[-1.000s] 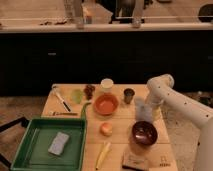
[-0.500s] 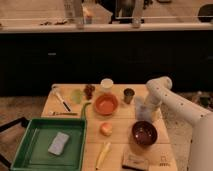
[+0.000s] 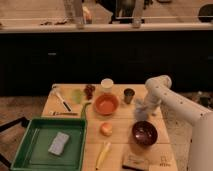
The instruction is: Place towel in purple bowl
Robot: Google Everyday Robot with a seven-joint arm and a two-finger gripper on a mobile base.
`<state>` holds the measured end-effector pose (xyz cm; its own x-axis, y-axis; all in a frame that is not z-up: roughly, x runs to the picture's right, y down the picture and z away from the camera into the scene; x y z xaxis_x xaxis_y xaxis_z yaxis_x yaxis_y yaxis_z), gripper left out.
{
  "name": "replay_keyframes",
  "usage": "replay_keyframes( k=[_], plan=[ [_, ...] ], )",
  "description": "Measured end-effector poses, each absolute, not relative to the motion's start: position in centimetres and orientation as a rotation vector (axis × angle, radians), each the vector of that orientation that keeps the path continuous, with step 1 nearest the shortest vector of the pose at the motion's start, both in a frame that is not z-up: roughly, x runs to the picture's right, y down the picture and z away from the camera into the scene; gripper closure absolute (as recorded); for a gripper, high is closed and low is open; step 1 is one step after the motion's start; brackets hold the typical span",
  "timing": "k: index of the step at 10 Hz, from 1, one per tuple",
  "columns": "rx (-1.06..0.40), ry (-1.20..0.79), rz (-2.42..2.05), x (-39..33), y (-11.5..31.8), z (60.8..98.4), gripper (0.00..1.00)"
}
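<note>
The gripper [image 3: 144,103] seems clamped on the towel [image 3: 140,113], which sits bunched on the tabletop [image 3: 118,146]. The purple bowl [image 3: 145,133] sits just nearer the camera.

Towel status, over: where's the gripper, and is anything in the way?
Gripper at the towel, just behind purple bowl. Towel not yet in bowl. Dark cup nearby, behind-left; nothing seen between towel and bowl.

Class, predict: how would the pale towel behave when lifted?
Likely floppy: the towel bunches irregularly at the gripper, just beyond the purple bowl. Probably light, being a small limp cloth. With no round shape, it's unlikely to roll.
</note>
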<state>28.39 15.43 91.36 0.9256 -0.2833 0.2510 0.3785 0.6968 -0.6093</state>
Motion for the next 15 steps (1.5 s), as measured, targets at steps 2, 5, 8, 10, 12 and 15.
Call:
replay_keyframes(
  k=[2, 5, 8, 10, 12, 15],
  plan=[
    [-0.716, -0.14, -0.372, 28.5, 15.6, 91.2, 1.0],
    [-0.684, -0.128, -0.392, 28.8, 14.9, 90.2, 1.0],
    [-0.64, -0.117, -0.401, 28.9, 14.0, 89.0, 1.0],
    [-0.614, -0.109, -0.406, 28.9, 13.5, 88.1, 1.0],
    [-0.593, -0.101, -0.412, 28.8, 12.9, 87.0, 1.0],
    [-0.565, -0.077, -0.422, 28.2, 12.1, 85.3, 1.0]
  ],
)
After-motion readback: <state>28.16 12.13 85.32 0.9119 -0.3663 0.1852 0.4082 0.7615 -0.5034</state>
